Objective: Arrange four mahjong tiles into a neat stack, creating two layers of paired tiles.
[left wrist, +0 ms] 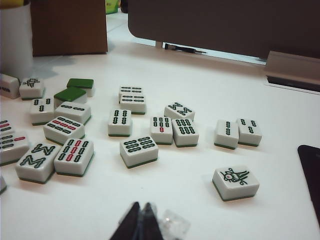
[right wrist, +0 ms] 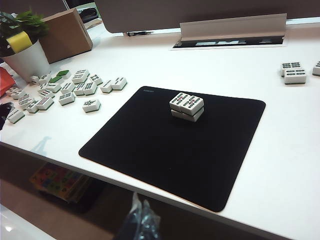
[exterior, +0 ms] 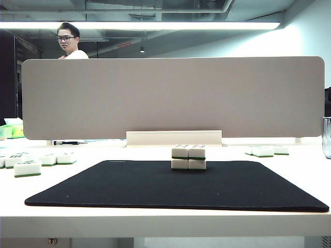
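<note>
From outside, the four mahjong tiles point(exterior: 189, 157) stand stacked two-on-two on the black mat point(exterior: 155, 188) before the divider panel point(exterior: 173, 95); the clenched left gripper point(left wrist: 141, 225) overlooks loose tiles point(left wrist: 140, 151); the right gripper point(right wrist: 141, 222), fingertips together, hangs off the table edge point(right wrist: 45, 155).

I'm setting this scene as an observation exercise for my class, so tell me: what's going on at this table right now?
Four mahjong tiles sit as a finished stack on the black mat, two pairs in two layers. Nothing is being handled. The left hand is shut and empty above the loose tiles scattered off the mat. The right hand, also looking shut and empty, hangs back off the table's near edge. A man stands behind the divider.
</note>
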`<move>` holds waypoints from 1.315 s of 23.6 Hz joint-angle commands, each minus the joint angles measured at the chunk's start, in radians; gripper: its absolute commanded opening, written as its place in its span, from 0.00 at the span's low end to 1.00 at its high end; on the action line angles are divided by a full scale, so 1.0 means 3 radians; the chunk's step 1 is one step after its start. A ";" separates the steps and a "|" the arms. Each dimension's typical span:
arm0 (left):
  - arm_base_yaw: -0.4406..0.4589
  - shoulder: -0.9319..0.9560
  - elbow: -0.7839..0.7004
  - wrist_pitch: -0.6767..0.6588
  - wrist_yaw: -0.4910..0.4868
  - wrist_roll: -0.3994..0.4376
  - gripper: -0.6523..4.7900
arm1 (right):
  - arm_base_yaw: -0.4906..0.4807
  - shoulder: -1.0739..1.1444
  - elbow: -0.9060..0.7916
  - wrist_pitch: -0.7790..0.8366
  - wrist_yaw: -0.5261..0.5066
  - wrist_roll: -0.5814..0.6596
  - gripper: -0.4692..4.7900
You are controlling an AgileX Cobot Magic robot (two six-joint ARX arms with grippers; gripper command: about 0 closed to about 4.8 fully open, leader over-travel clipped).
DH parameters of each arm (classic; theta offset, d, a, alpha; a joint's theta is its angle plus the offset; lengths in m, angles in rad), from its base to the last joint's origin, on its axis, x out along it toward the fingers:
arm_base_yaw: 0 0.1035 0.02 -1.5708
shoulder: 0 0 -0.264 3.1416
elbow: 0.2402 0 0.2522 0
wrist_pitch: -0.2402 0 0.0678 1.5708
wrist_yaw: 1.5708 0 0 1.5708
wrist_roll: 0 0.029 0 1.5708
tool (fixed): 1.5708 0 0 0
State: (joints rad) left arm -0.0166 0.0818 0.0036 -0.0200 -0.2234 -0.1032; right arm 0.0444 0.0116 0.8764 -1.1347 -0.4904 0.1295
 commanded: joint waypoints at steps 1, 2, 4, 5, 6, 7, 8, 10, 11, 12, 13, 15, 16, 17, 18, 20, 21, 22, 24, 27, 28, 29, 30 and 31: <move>0.0001 -0.0123 0.0008 -0.0235 0.0025 0.0070 0.13 | 0.0004 -0.0037 0.0010 0.0043 0.0003 -0.0010 0.09; 0.0001 -0.0173 0.0008 -0.0314 0.0025 0.0071 0.13 | 0.0004 -0.0037 0.0010 0.0043 0.0003 -0.0009 0.09; 0.0000 -0.0245 0.0008 -0.0453 0.0065 0.0074 0.13 | 0.0004 -0.0037 0.0010 0.0043 0.0003 -0.0009 0.09; 0.0000 -0.0276 0.0008 -0.0518 0.0104 0.0083 0.13 | 0.0004 -0.0037 0.0010 0.0043 0.0003 -0.0009 0.09; 0.0000 -0.0267 0.0008 -0.0529 0.0219 0.0132 0.13 | 0.0004 -0.0037 0.0010 0.0043 0.0001 -0.0009 0.09; 0.0001 -0.0267 0.0008 -0.0544 0.0364 0.0230 0.13 | 0.0004 -0.0037 0.0010 0.0043 0.0001 -0.0009 0.09; 0.0001 -0.0267 0.0008 -0.0554 0.0437 0.0281 0.13 | 0.0004 -0.0037 0.0010 0.0043 0.0003 -0.0009 0.09; 0.0001 -0.0267 0.0008 -0.0580 0.0640 0.0484 0.13 | 0.0004 -0.0037 0.0010 0.0043 0.0003 -0.0010 0.09; 0.0001 -0.0267 0.0008 -0.0580 0.0671 0.0524 0.13 | 0.0003 -0.0037 0.0010 0.0043 0.0001 -0.0010 0.09; 0.0000 -0.0267 0.0008 -0.0577 0.0673 0.0514 0.13 | 0.0004 -0.0037 0.0010 0.0043 0.0001 -0.0009 0.09; -0.0006 -0.0267 0.0008 -0.0566 0.0675 0.0483 0.13 | 0.0004 -0.0037 0.0010 0.0043 0.0001 -0.0009 0.09; -0.0008 -0.0267 0.0008 -0.0556 0.0673 0.0483 0.13 | 0.0004 -0.0037 0.0010 0.0043 0.0001 -0.0009 0.09; -0.0008 -0.0267 0.0008 -0.0556 0.0673 0.0483 0.13 | 0.0004 -0.0037 0.0010 0.0043 0.0003 -0.0010 0.09; -0.0008 -0.0267 0.0008 -0.0554 0.0671 0.0483 0.13 | 0.0004 -0.0037 0.0010 0.0043 0.0003 -0.0009 0.09; -0.0008 -0.0267 0.0008 -0.0554 0.0671 0.0483 0.13 | 0.0004 -0.0037 0.0010 0.0043 0.0003 -0.0009 0.09; -0.0008 -0.0267 0.0008 -0.0554 0.0673 0.0483 0.13 | 0.0004 -0.0037 0.0010 0.0043 0.0001 -0.0009 0.09; -0.0008 -0.0267 0.0008 -0.0554 0.0673 0.0483 0.13 | 0.0004 -0.0037 0.0010 0.0043 0.0001 -0.0010 0.09; -0.0008 -0.0267 0.0008 -0.0554 0.0671 0.0483 0.13 | 0.0004 -0.0037 0.0010 0.0043 0.0001 -0.0009 0.09; -0.0008 -0.0267 0.0008 -0.0554 0.0671 0.0483 0.13 | 0.0004 -0.0037 0.0010 0.0043 0.0001 -0.0009 0.09; -0.0008 -0.0267 0.0008 -0.0554 0.0671 0.0483 0.13 | 0.0004 -0.0037 0.0010 0.0043 0.0003 -0.0010 0.09; -0.0008 -0.0267 0.0008 -0.0554 0.0673 0.0483 0.13 | 0.0004 -0.0037 0.0010 0.0043 0.0006 -0.0010 0.09; -0.0008 -0.0267 0.0008 -0.0554 0.0673 0.0483 0.13 | 0.0004 -0.0037 0.0010 0.0045 0.0008 -0.0011 0.09; -0.0008 -0.0267 0.0008 -0.0554 0.0673 0.0483 0.13 | 0.0004 -0.0037 -0.0005 0.0103 0.0074 -0.0072 0.09; -0.0008 -0.0267 0.0008 -0.0554 0.0673 0.0483 0.13 | 0.0001 -0.0037 -0.0025 0.0154 0.0084 -0.0075 0.09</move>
State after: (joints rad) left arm -0.0170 0.0013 0.0074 -0.1761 -0.0288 0.0406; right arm 0.0444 0.0116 0.8749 -1.1297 -0.4809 0.1169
